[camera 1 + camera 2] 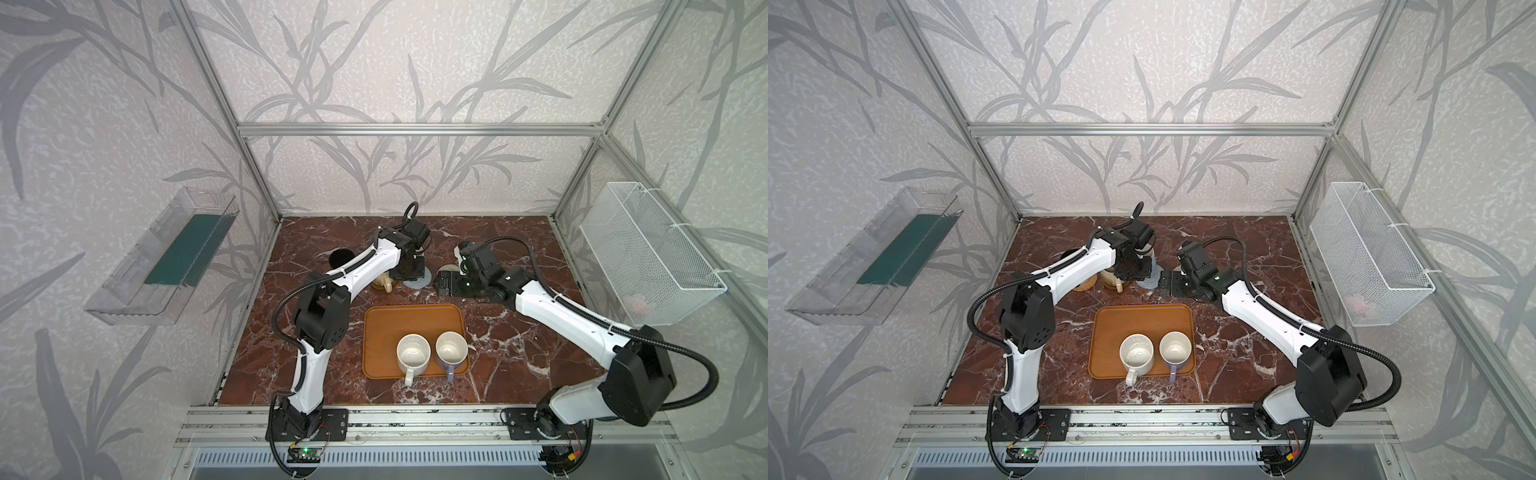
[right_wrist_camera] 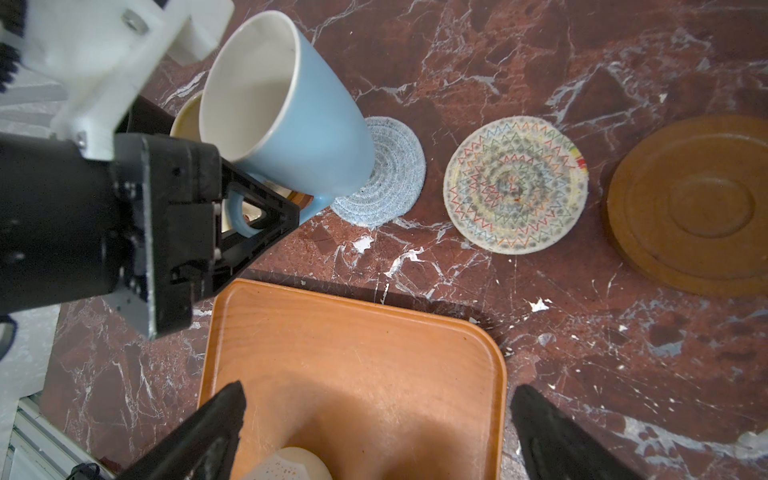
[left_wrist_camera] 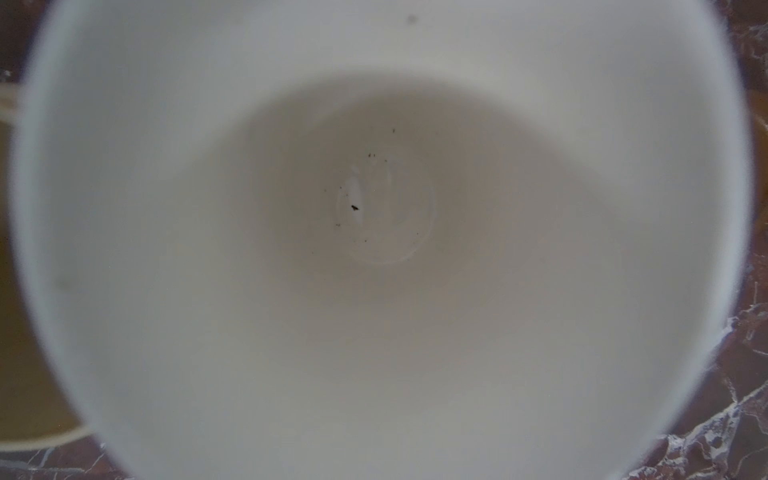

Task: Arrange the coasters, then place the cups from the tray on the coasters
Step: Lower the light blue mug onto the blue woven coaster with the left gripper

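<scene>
Looking down in both top views, the tray [image 1: 374, 324] [image 1: 1129, 320] lies on the marble table [image 1: 519, 332]. The speckled white cup [image 1: 413, 353] and the lavender cup [image 1: 451, 349] stand side by side at its near edge, handles overhanging the rim. Beyond the tray, the left gripper [image 1: 409, 270] points down over the blue-grey coaster [image 1: 419, 284]. The cream-yellow cup [image 1: 383, 284] is just beside it and the black cup [image 1: 340, 257] farther left. The right gripper [image 1: 442, 286] hovers near, on the right. In a top view the tan woven coaster [image 1: 1086, 286] shows beside the left arm.

From the left wrist, the pale inside of the light blue cup [image 3: 382, 249] fills nearly everything (its rim is a blur).

From the right wrist, that cup is tilted, its handle pinched in the left gripper's closed jaws. Its base is over the blue-grey coaster's edge, though I cannot tell whether they touch. The cream coaster [image 2: 515, 185], stitched with coloured zigzags, lies bare just beside, and a brown coaster [image 2: 690, 203] lies beyond it. The right gripper's fingers [image 2: 208, 428] stand wide apart over the tray, holding nothing.
</scene>
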Action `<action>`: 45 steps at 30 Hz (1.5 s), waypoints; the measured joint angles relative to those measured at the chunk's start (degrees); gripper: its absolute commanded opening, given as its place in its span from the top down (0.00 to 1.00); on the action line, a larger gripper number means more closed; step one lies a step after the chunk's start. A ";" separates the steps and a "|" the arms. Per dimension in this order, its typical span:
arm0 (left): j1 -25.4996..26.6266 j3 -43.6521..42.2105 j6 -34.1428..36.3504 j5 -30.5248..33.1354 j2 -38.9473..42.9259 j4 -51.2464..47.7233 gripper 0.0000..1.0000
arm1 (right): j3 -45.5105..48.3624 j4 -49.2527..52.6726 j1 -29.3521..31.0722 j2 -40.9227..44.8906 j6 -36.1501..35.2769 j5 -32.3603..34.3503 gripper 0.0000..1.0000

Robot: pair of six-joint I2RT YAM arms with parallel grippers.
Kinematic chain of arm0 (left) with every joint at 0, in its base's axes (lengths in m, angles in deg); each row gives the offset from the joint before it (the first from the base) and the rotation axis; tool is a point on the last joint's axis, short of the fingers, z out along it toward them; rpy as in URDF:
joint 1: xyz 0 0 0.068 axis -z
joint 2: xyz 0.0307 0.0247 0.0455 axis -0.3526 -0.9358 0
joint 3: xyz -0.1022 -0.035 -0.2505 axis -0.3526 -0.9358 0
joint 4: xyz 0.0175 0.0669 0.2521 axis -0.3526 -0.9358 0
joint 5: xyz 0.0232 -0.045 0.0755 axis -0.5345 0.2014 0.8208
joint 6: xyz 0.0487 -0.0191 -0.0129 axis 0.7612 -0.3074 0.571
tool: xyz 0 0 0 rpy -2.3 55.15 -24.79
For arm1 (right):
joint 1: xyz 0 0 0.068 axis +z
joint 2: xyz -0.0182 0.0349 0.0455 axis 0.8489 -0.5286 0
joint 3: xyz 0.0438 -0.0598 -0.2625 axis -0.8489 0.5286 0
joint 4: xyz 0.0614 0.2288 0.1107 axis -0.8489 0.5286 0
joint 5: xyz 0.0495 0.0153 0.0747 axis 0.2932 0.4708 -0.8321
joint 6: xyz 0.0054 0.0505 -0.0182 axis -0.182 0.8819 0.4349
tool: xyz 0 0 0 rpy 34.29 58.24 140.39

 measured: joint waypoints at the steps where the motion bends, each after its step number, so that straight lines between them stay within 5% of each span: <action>1: 0.26 0.44 0.00 0.48 -0.37 -0.26 1.00 | 0.28 0.02 0.02 0.20 0.00 0.24 0.01; 39: 1.68 3.17 -2.67 2.67 -5.51 -0.48 1.00 | 4.37 -2.08 0.02 1.57 -0.50 -0.42 0.01; 45: 1.70 3.17 -3.30 2.54 -5.53 -0.33 0.80 | 4.46 -2.14 0.00 1.57 -0.50 -0.42 0.01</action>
